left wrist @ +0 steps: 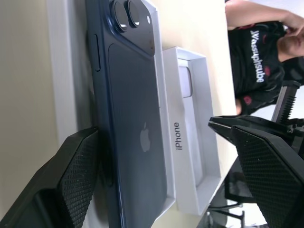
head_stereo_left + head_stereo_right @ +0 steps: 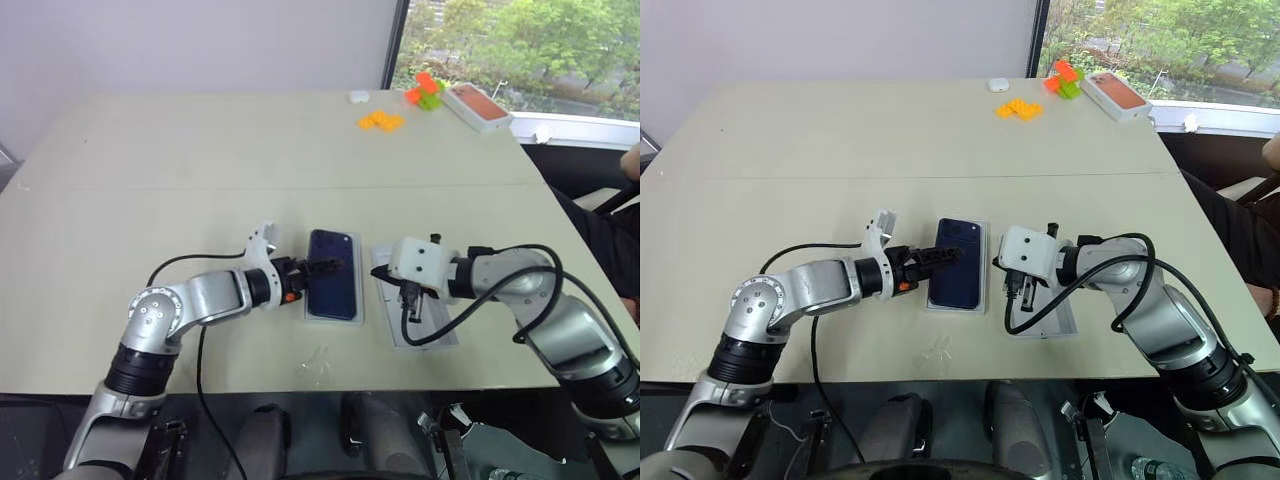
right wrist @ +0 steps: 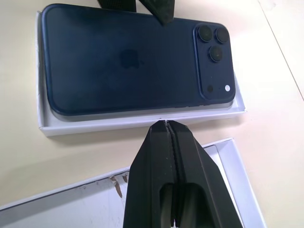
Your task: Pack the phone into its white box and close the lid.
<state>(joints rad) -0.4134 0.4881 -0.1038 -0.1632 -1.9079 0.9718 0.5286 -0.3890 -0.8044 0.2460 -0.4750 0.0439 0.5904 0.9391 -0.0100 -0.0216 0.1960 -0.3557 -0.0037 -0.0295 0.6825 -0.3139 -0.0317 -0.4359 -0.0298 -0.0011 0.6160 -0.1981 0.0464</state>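
The phone (image 3: pixel 128 66) lies back-up in the white box (image 3: pixel 142 121) near the table's (image 2: pixel 200 150) front edge. Left gripper (image 1: pixel 156 175): fingers spread wide at the phone's left edge, gripping nothing. Right gripper (image 3: pixel 167 124): fingers pressed together, empty, over the upturned lid (image 1: pixel 202 142) just right of the box. Far right: orange blocks (image 2: pixel 381 121).

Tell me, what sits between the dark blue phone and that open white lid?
The box's side wall and a bare strip of beige table, seen in the right wrist view, separate phone from lid.
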